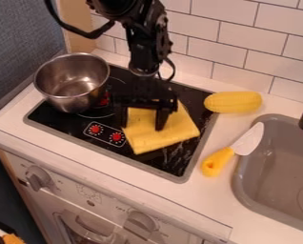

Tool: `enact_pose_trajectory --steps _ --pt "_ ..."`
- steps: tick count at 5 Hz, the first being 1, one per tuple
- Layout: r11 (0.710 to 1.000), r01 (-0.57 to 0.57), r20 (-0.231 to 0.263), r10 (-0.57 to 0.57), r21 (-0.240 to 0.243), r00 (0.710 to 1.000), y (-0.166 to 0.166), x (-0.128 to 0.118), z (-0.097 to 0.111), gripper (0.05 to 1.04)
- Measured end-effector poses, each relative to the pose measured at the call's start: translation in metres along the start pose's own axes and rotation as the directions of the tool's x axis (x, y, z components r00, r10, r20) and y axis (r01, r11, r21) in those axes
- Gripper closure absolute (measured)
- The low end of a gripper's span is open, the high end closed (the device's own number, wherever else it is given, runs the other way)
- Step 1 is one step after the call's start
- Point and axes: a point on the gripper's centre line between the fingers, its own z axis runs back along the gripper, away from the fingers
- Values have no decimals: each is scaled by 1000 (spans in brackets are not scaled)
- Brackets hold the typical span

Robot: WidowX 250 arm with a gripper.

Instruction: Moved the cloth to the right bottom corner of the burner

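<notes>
Camera view: claw above cloth, fingers spread
Cloth: yellow, on burner, right of centre
Pot: burner's left side
Corn: tabletop, near burner
Knife: between burner and sink

Fine white markings surround the two red knobs on the front part of the cooktop, and faint print stands on the white oven panel below the cooktop, all too small to be read with certainty as words or numbers.
</notes>
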Motion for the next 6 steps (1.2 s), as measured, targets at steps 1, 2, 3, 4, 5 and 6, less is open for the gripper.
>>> enact_pose_trajectory --steps 1,2,3,4,5,6 --pt "1000 20 -11 -20 -8 1000 -5 -17 4 84" --pt "999 46 -9 -46 -8 999 -7 -34 11 84" --pt "998 62 -15 -62 -3 998 -7 -47 13 84" --pt "997 71 -23 -71 2 997 -8 -51 13 84" --pt "997 70 -18 -70 12 997 -6 -50 13 84" --pt "998 65 19 -65 13 998 -4 -46 25 84"
